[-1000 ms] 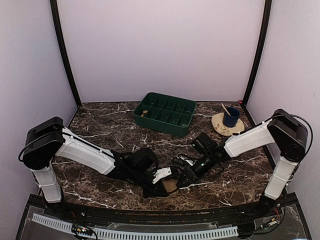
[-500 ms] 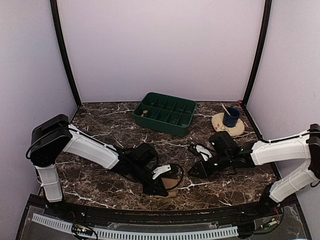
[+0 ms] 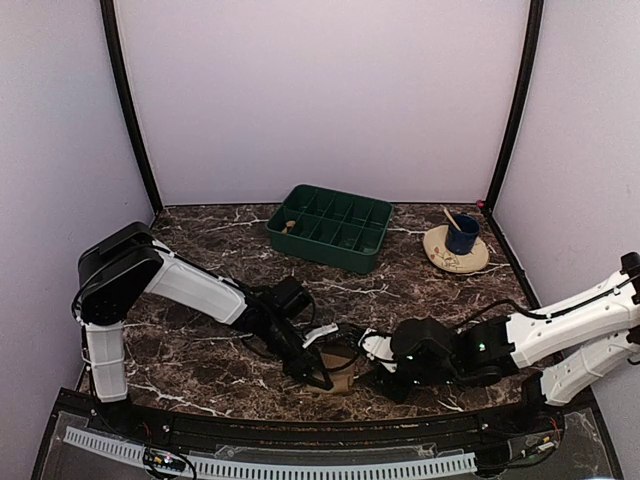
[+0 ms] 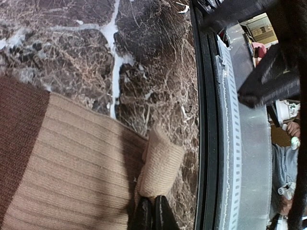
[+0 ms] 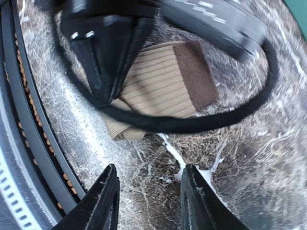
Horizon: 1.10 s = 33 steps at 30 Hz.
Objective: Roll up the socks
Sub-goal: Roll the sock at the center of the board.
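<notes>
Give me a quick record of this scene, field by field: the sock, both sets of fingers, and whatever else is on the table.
sock: tan ribbed, brown band, lying by the near edge of the table
left fingers: shut, pinching a corner of the sock
right fingers: open, empty, pointed at the sock
tray: green, at the back
cup: blue, on a plate, back right

tan ribbed sock (image 5: 158, 81) with dark brown band: 1 in view | green compartment tray (image 3: 320, 250): 1 | tan saucer (image 3: 440, 252): 1 | blue cup (image 3: 463, 236) on it: 1 | stick (image 3: 451, 218) in the cup: 1 | robot arms: 2, left arm (image 3: 190, 290) and right arm (image 3: 570, 315) | dark marble table (image 3: 200, 240): 1
</notes>
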Tool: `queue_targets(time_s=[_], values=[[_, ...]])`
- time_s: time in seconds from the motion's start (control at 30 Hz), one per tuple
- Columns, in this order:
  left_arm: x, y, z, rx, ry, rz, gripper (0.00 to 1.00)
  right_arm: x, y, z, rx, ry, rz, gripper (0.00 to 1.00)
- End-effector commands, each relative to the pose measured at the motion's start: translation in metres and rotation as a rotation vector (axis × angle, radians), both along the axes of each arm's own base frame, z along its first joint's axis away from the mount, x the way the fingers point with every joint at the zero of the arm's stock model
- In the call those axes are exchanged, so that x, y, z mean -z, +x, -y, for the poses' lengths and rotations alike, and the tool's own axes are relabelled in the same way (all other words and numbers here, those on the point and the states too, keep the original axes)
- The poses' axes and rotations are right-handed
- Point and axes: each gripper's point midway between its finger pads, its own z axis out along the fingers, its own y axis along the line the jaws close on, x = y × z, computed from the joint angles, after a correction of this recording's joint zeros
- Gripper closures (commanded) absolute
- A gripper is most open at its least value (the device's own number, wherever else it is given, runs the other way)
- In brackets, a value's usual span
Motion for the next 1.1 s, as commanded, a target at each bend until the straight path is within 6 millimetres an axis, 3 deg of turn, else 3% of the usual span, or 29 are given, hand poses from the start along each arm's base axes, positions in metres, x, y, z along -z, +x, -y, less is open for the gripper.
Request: queue_targets(time_s=[0.0,0.23,0.53,1.07], values=[[0.042,-0.007,-0.041,-0.025,0.212,-0.096,1.00,-0.009,0.000,-0.011,-0.025,-0.078,0.165,0.59],[0.043,-0.007,-0.042,-0.012,0.217,-0.127,1.00,0.003,-0.020,-0.036,-0.147,-0.209,0.284,0.57],[0.044,-0.007,-0.042,0.003,0.229,-0.145,1.00,0.021,-0.022,-0.056,-0.257,-0.312,0.357,0.55],[0.047,-0.011,-0.043,0.025,0.236,-0.190,1.00,0.045,-0.018,-0.060,-0.333,-0.416,0.395,0.54]])
